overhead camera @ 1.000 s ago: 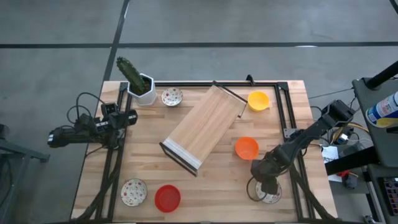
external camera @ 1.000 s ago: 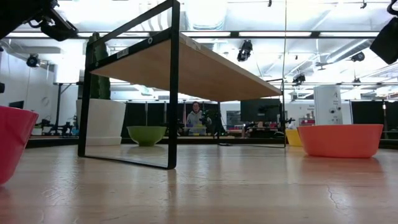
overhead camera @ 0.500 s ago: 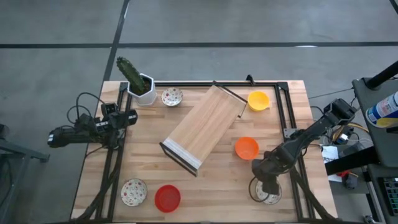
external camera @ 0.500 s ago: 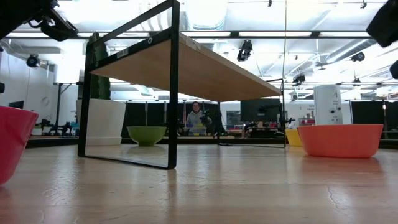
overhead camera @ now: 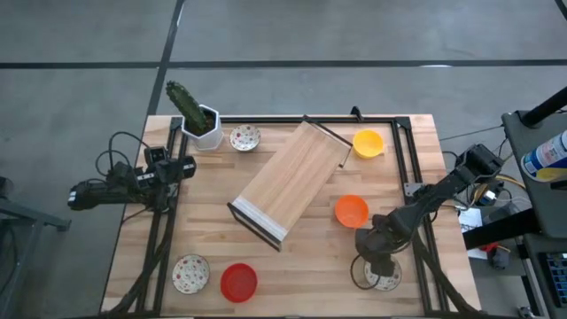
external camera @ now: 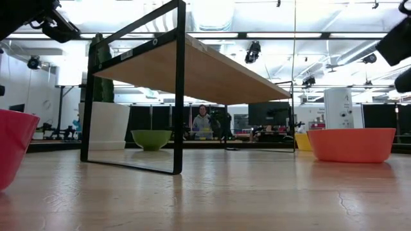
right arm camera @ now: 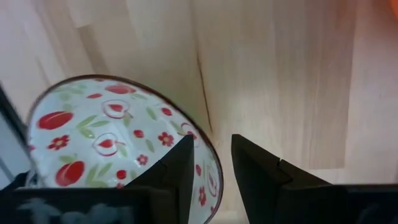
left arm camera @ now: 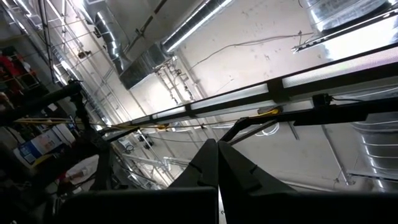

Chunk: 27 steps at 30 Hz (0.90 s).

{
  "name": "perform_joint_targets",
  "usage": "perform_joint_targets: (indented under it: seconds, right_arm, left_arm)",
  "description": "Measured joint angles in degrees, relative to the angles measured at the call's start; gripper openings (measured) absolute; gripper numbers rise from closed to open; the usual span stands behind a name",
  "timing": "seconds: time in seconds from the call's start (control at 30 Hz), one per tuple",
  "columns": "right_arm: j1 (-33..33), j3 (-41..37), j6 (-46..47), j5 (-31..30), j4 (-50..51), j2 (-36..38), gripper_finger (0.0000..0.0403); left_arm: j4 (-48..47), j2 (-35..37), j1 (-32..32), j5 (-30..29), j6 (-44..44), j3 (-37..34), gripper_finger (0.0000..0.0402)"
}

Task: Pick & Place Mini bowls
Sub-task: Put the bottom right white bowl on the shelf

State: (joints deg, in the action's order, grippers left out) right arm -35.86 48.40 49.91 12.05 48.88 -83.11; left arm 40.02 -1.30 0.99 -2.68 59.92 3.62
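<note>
**Right arm takes the patterned bowl by its rim**

From above, the right gripper (overhead camera: pixel 383 264) sits over a white patterned bowl (overhead camera: pixel 384 278) at the wooden table's (overhead camera: pixel 306 288) near right corner; the left gripper (overhead camera: pixel 183 166) waits at the left edge, pressed together.

At table height, an orange bowl (external camera: pixel 352 144) rests beside the raised shelf (external camera: pixel 192 67), with a busy lit room beyond.

The right wrist shows fingers (right arm camera: pixel 177 168) straddling the rim, one inside, one outside, narrowly parted. I judge the grasp in hand; pinching, then lifting, comes next.
</note>
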Motion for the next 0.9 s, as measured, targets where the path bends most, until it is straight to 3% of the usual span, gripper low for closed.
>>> perform_joint_targets:
  seconds: [0.23, 0.43, 0.67, 0.9]
  right_arm:
    - [0.02, -0.04, -0.65, 2.99, -0.25, -2.37, 0.0083]
    - [0.13, -0.03, -0.99, 6.03, -0.54, -2.27, 0.0018]
    - [1.28, -0.15, 2.50, 7.19, 0.02, -0.22, 0.0011]
    - [7.17, 1.12, 4.60, 9.47, 0.42, 5.37, 0.0010]
  left_arm:
    - [0.01, 0.02, 0.00, -0.54, -0.04, 0.00, 0.0000]
    - [0.01, 0.02, -0.02, -0.57, -0.09, 0.00, 0.0000]
    - [-0.08, 0.02, -0.02, -0.52, -0.18, -0.13, 0.0000]
    - [-0.76, 0.04, -0.02, -1.21, -0.17, -0.16, 0.0000]
